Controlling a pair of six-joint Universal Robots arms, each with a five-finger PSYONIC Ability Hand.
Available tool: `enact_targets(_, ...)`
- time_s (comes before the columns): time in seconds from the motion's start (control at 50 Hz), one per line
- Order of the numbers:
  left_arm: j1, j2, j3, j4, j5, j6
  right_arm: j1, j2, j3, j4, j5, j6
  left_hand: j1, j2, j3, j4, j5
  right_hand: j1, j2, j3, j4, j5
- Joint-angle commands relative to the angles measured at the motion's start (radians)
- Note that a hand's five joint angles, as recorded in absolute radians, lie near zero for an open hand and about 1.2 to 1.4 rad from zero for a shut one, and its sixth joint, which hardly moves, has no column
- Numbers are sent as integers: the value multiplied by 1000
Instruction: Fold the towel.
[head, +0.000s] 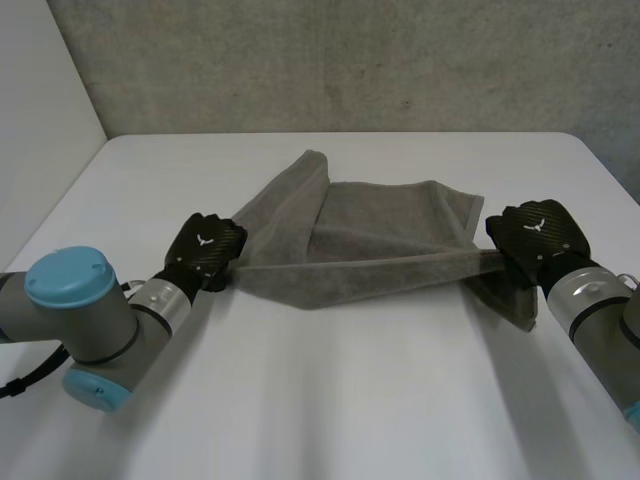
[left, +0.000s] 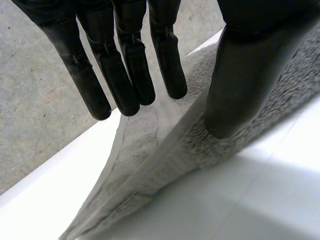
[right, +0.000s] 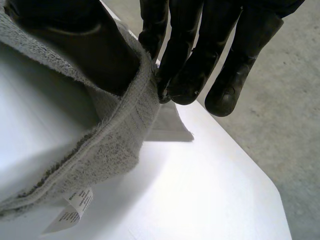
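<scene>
1. The towel (head: 370, 225) is laid on the white table (head: 330, 400), its near edge stretched taut from hand to hand
2. One end is pinched by the left hand (head: 205, 250), the other by the right hand (head: 540, 238)
3. The rest lies rumpled beyond both hands

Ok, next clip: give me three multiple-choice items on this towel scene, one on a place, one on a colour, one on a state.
1. Where does the left hand grip the towel? A its middle; B the left end of its near edge; C its far edge.
2. The towel's colour? A red; B white; C grey.
3. The towel's near edge is: A stretched between both hands; B lying flat; C rolled up.
Answers: B, fingers and thumb pinch that end; C, grey against the white table; A, it spans as a band from the left hand to the right hand.
</scene>
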Motion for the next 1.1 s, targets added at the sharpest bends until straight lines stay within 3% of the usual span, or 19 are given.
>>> enact_targets(0.02, 13, 14, -1, -38, 0, 2, -9, 9, -4, -2, 11, -2, 35, 32, 26, 29, 36, 78, 81, 69, 59, 51)
enact_targets(0.26, 14, -2, 9, -44, 1, 5, -9, 6, -6, -2, 21, 0, 108, 105, 100, 102, 110, 78, 81, 69, 59, 51)
enact_targets(0.38, 14, -21, 18, -62, 3, 7, -12, 8, -9, -3, 26, 0, 366, 364, 358, 360, 368, 78, 81, 69, 59, 51)
enact_targets(0.4, 14, -22, 25, -81, 3, 7, -12, 8, -9, -3, 27, 0, 526, 524, 518, 520, 528, 78, 81, 69, 59, 51)
enact_targets(0.58, 14, -10, 80, -271, 1, 7, -14, 3, -23, 3, 31, 0, 560, 557, 551, 554, 561, 78, 81, 69, 59, 51)
enact_targets(0.62, 26, 37, 109, -366, 0, 4, -11, -1, -49, 21, 24, -2, 560, 557, 551, 554, 561, 78, 81, 69, 59, 51)
enact_targets(0.72, 88, 175, 95, -453, 0, -2, -11, -53, -92, 98, 15, -11, 560, 557, 551, 554, 561, 78, 81, 69, 59, 51)
enact_targets(0.8, 109, 258, 57, -467, 1, -2, -12, -87, -124, 201, -5, -17, 560, 557, 551, 554, 561, 78, 81, 69, 59, 51)
enact_targets(0.9, 144, 491, -58, -477, 15, -1, -12, -142, -150, 380, -118, -39, 560, 557, 551, 554, 561, 78, 81, 69, 59, 51)
enact_targets(1.1, 204, 789, -187, -504, 63, -7, -12, -311, -130, 478, -193, -120, 560, 557, 551, 554, 561, 78, 81, 69, 59, 51)
